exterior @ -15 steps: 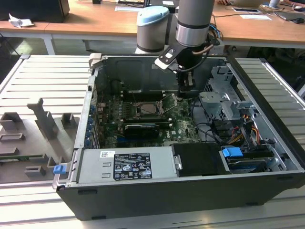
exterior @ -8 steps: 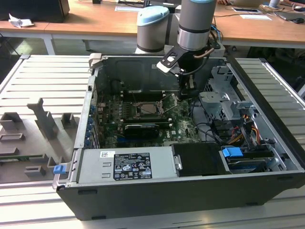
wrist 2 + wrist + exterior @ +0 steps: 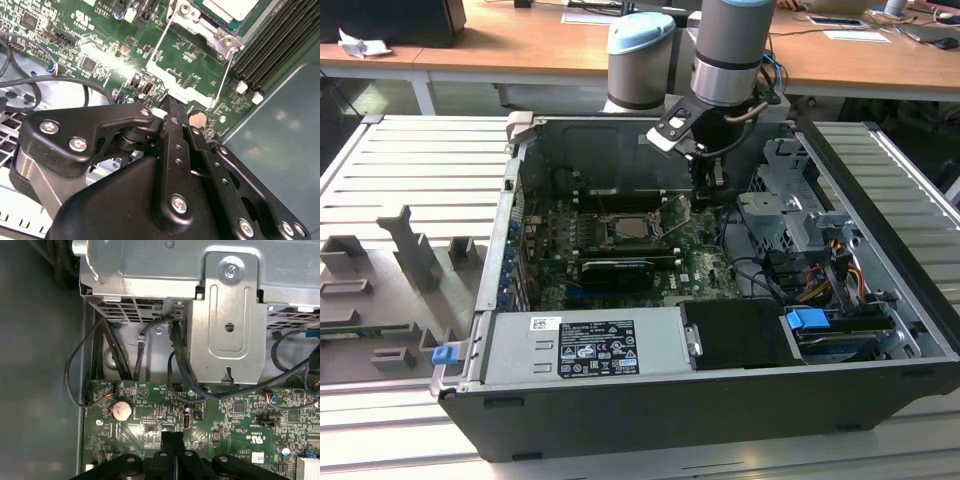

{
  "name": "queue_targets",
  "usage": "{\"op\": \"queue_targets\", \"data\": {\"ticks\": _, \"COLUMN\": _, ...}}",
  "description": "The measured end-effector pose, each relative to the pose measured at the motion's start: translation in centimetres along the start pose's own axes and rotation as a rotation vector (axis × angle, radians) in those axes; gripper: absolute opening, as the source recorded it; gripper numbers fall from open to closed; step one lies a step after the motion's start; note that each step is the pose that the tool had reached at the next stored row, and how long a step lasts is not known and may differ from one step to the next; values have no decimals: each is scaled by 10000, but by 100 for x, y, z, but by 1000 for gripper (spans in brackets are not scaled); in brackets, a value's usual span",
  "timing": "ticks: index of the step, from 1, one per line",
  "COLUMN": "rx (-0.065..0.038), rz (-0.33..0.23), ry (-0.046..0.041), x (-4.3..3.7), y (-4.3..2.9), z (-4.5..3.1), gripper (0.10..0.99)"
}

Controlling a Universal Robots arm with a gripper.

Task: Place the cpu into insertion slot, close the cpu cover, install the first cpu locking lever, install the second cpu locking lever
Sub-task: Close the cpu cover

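An open computer case (image 3: 650, 420) lies on its side on a grey slatted bench (image 3: 400, 160), and the arm reaches down into it from the far side. The claw (image 3: 712, 182) hangs over the green motherboard (image 3: 705, 265), at the exterior view's right of the insertion slot (image 3: 190, 15). In both wrist views its two black fingers are pressed flat together with nothing between them (image 3: 172, 437). The cpu (image 3: 625, 228) already lies in the slot, its pale face up. In the second wrist view a corner of it (image 3: 225, 5) shows inside the slot's grey metal rim. The cpu cover (image 3: 675, 215) is not yet down: it stands tilted up on the slot's side towards the claw. In the second wrist view green board shows through its window, and its silver free edge (image 3: 172, 80) lies just beside the claw's tip (image 3: 172, 107). Whether they touch cannot be told. A coin cell battery (image 3: 121, 410) sits on the board near the tip, and long black memory slots (image 3: 270, 40) run along one side of the slot. The first wrist view shows a silver drive cage (image 3: 225, 315) with black cables (image 3: 180, 365) running down from it onto the board. White printed lettering is scattered over the board. At the near side of the case, the grey power supply (image 3: 660, 345) carries a black label (image 3: 585, 347) with white print and symbols. A blue tab (image 3: 807, 322) sits at the exterior view's right of it.
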State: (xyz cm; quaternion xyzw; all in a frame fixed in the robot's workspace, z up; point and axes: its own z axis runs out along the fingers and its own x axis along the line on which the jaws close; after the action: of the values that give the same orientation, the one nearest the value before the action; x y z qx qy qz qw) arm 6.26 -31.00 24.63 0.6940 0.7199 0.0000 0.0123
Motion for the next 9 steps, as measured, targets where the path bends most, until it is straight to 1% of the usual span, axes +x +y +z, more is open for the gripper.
{"op": "queue_targets", "data": {"ticks": 2, "rx": 4, "rz": -3, "ry": -1, "x": 1, "y": -35, "z": -1, "gripper": 106}}
{"op": "queue_targets", "data": {"ticks": 4, "rx": 4, "rz": -4, "ry": -2, "x": 4, "y": -113, "z": -3, "gripper": 106}}
{"op": "queue_targets", "data": {"ticks": 7, "rx": 4, "rz": -2, "ry": -2, "x": 6, "y": -181, "z": -4, "gripper": 106}}
{"op": "queue_targets", "data": {"ticks": 9, "rx": 4, "rz": -3, "ry": -2, "x": 7, "y": -211, "z": -5, "gripper": 106}}
